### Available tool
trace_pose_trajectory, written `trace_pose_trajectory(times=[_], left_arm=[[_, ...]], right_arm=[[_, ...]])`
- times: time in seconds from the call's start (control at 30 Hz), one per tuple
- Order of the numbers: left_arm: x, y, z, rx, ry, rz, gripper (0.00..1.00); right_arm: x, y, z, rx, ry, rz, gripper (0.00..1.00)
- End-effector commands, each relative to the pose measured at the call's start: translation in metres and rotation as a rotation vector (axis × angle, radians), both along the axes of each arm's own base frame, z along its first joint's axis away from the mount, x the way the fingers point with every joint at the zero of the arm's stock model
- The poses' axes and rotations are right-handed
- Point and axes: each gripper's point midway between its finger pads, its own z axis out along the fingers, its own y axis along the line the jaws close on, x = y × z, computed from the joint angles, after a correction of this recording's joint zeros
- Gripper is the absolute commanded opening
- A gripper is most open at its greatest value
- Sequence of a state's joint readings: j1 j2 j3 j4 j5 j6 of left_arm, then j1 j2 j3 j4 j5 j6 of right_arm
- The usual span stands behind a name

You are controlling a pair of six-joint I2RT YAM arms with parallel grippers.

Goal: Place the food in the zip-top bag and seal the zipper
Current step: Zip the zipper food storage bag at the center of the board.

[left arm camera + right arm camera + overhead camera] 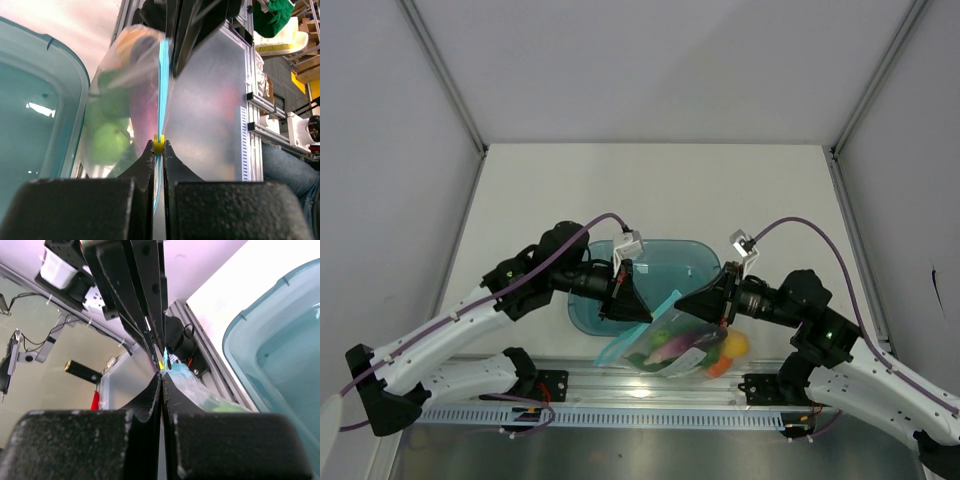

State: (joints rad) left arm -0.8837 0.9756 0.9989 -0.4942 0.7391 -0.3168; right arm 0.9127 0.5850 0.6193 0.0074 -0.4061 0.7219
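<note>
Bright, even overhead light on the table [650, 190]; white glare glints off the tub [40, 107]; bag [120, 90] hazy, soft up close.

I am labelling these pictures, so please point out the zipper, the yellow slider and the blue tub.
zipper [162, 85]: left wrist view, middle of the teal strip.
yellow slider [158, 145]: left wrist view, its front face.
blue tub [682, 262]: top external view, bare floor near the far rim.
</note>
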Motion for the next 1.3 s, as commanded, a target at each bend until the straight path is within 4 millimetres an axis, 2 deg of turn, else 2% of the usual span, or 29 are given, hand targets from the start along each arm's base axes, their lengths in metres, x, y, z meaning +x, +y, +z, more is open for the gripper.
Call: trace_pose_trajectory(times=[0.0, 0.23, 0.47, 0.57, 0.8, 1.03, 1.17, 1.2, 1.27], left_arm=[[-0.018, 0.020, -0.020, 0.073, 0.046, -0.038, 0.01], [-0.022, 0.031, -0.020, 0.069, 0.035, -0.025, 0.01], [-0.028, 0.040, -0.030, 0.083, 0.049, -0.020, 0.01], [-0.031, 0.043, -0.029, 0.080, 0.051, -0.015, 0.00], [-0.032, 0.048, -0.024, 0.066, 0.053, 0.021, 0.01], [-0.032, 0.050, -0.029, 0.075, 0.080, 0.041, 0.00], [-0.033, 0.050, -0.030, 0.065, 0.086, 0.048, 0.01], [-0.033, 0.050, -0.031, 0.062, 0.090, 0.047, 0.01], [-0.033, 0.047, -0.031, 0.059, 0.099, 0.037, 0.01]], right_arm=[[0.010, -0.014, 0.049, 0.119, -0.106, -0.085, 0.00], [0.013, -0.017, 0.042, 0.082, -0.103, -0.107, 0.00], [0.021, -0.027, 0.058, 0.089, -0.117, -0.174, 0.00], [0.028, -0.033, 0.065, 0.086, -0.116, -0.228, 0.00], [0.053, -0.044, 0.066, 0.040, -0.098, -0.350, 0.00], [0.080, -0.056, 0.075, 0.040, -0.110, -0.433, 0.00], [0.090, -0.054, 0.079, 0.047, -0.106, -0.412, 0.00], [0.085, -0.043, 0.072, 0.023, -0.098, -0.327, 0.00], [0.077, -0.035, 0.060, -0.039, -0.087, -0.241, 0.00]])
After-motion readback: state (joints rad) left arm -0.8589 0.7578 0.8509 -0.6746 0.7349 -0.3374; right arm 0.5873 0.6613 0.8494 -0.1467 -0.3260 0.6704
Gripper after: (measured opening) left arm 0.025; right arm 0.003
